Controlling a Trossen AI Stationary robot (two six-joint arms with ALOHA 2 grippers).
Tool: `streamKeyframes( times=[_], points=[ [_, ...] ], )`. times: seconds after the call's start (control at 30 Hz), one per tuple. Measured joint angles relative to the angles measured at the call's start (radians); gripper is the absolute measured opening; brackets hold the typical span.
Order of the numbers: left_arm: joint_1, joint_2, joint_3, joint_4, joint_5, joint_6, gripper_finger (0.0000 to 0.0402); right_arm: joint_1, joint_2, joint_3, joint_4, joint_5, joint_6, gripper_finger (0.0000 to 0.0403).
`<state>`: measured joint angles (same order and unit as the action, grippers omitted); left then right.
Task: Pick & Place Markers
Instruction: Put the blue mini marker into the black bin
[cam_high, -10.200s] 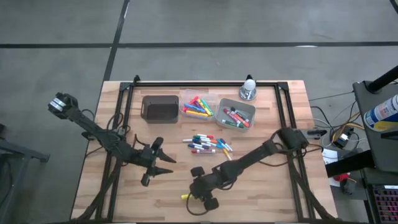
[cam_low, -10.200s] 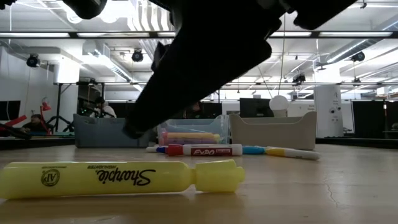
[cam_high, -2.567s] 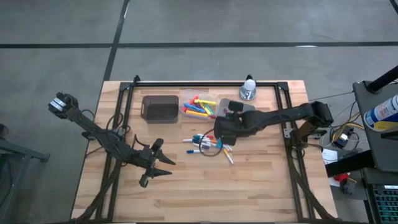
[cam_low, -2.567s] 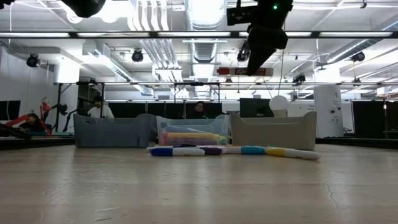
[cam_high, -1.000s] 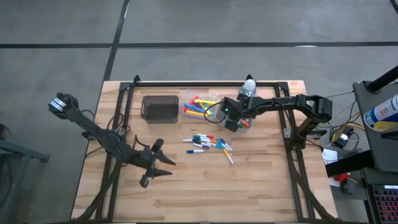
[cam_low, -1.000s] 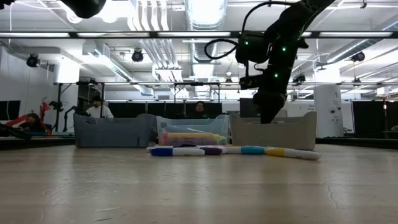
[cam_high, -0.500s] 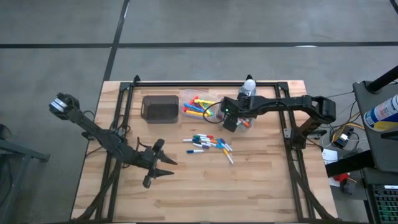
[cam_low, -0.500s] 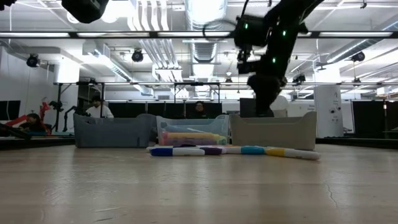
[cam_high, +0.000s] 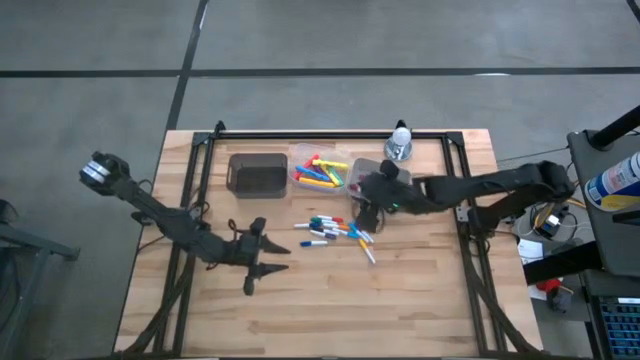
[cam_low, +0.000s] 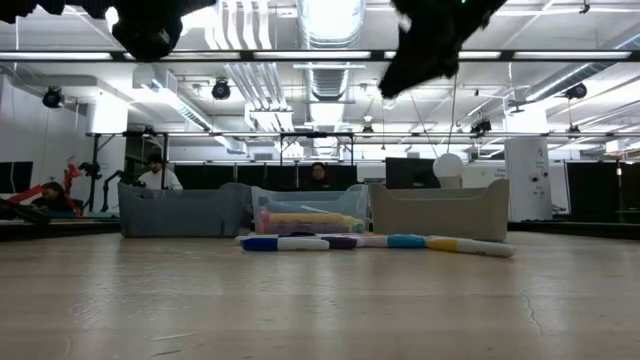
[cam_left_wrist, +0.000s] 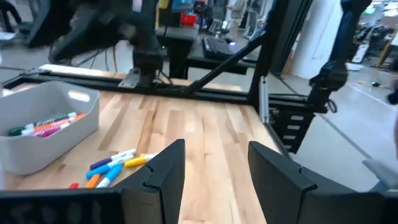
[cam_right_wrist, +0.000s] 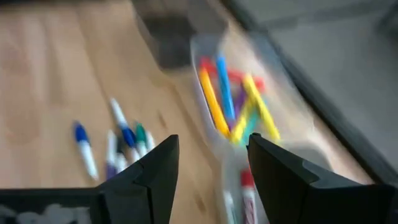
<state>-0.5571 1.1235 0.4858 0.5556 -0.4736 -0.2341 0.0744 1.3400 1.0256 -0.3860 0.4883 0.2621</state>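
1. The right hand (cam_high: 371, 212) has come away from the grey bin (cam_high: 392, 170) toward the loose markers (cam_high: 335, 231) mid-worktop, fingers spread and empty
2. Likely a drop is done and another pick begins
3. The left hand (cam_high: 262, 255) waits near-left, spread

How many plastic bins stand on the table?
3, in a row at the table's far side: a dark bin on the left, a clear bin in the middle, a grey bin partly under the right arm.

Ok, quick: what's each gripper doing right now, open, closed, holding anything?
Left gripper: open, empty, over bare table.
Right gripper: open, empty, above the loose markers near the light bin.
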Motion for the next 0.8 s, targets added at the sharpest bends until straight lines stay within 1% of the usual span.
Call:
streamKeyframes(
  times=[0.13,0.23,0.3,0.47,0.63,0.8],
  points=[
    [0.029,0.016,0.000,0.001,0.000,-0.008,0.0170,0.103,-0.050,-0.059,0.196,0.060,-0.081,0.0180],
    [0.057,0.039,0.000,0.001,0.000,-0.010,0.0170,0.165,-0.069,-0.097,0.335,0.063,-0.158,0.0180],
    [0.084,0.065,0.000,0.001,0.001,-0.022,0.0170,0.202,-0.071,-0.108,0.398,0.065,-0.192,0.0178],
    [0.170,0.143,0.000,0.001,0.014,-0.066,0.0170,0.291,-0.065,-0.116,0.459,0.065,-0.211,0.0176],
    [0.240,0.219,0.026,-0.006,0.139,-0.090,0.0170,0.362,-0.063,-0.119,0.511,0.065,-0.250,0.0174],
    [0.255,0.311,0.087,-0.085,0.143,-0.100,0.0170,0.411,-0.064,-0.122,0.610,0.065,-0.308,0.0166]
  ],
)
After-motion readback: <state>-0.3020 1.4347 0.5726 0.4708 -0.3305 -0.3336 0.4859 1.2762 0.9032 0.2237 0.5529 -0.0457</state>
